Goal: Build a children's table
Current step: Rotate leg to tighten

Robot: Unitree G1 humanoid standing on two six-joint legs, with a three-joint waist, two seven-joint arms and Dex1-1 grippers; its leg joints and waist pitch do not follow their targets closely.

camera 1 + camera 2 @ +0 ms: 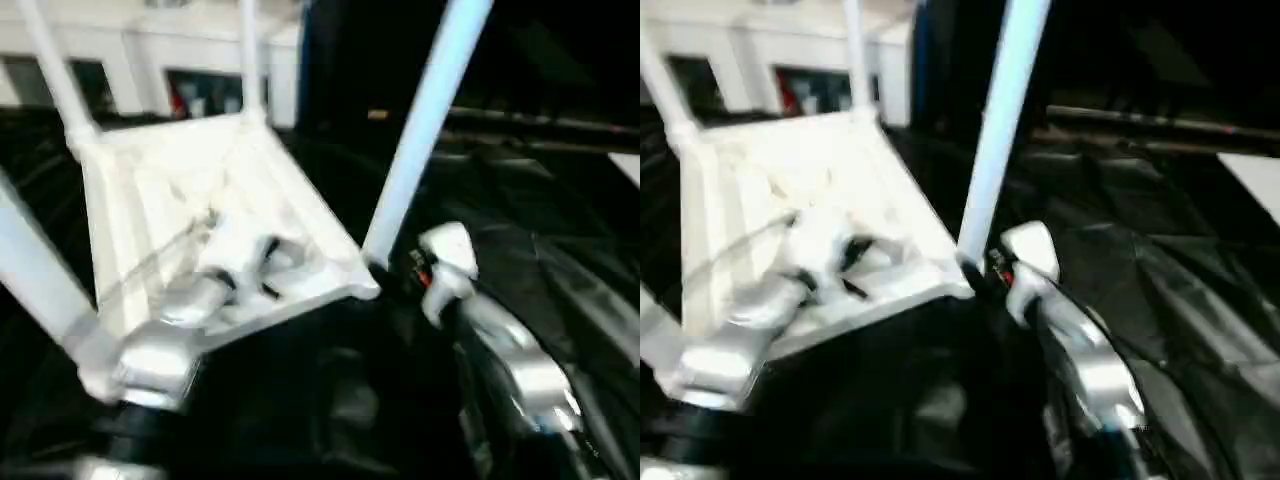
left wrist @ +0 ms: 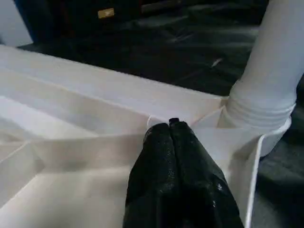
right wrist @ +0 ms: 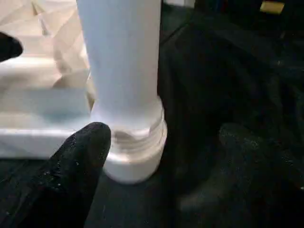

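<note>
The children's table lies upside down, its white tabletop point(image 1: 150, 200) showing the ribbed underside. Legs stand up from its corners: one at the near right point(image 1: 420, 120), one at the near left point(image 1: 35, 270) and two at the far corners point(image 1: 55, 70). My left gripper point(image 2: 171, 124) is shut, with its tips resting against a rib just inside the near right corner. My right gripper point(image 1: 395, 272) stands open at the base of the near right leg point(image 3: 123, 61). One black finger point(image 3: 83, 156) sits beside the threaded collar where that leg enters its socket; the other finger is hard to see against the black cloth.
The tabletop rests on a work table draped in crumpled black cloth point(image 1: 560, 250), which spreads to the right and towards me. White cabinets point(image 1: 150, 40) line the back. A dark panel point(image 1: 350, 60) stands behind the far right side.
</note>
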